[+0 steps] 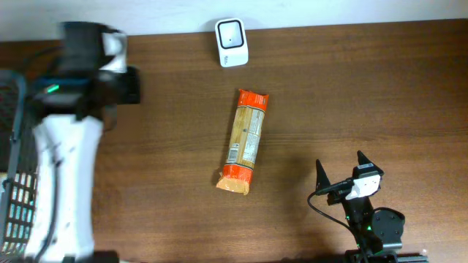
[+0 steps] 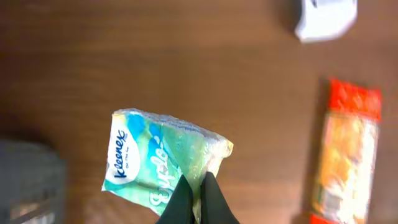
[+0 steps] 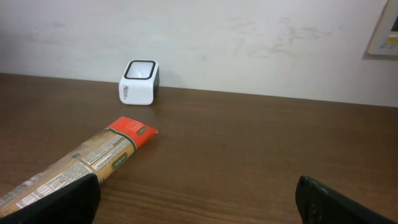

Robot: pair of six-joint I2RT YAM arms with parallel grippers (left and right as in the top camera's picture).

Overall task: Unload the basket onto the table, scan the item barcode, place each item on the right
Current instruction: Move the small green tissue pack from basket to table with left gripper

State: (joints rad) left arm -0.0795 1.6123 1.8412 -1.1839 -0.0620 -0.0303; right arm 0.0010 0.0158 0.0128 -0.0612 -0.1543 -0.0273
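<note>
By white wall [image 3: 249, 37], scanner [image 3: 139, 82] on table [image 3: 261, 149]

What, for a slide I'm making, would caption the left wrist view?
Left tool shut on a Kleenex tissue pack over the wooden table, an orange-ended packet and white scanner to one side.

Left jaws clamped, right jaws spread.
</note>
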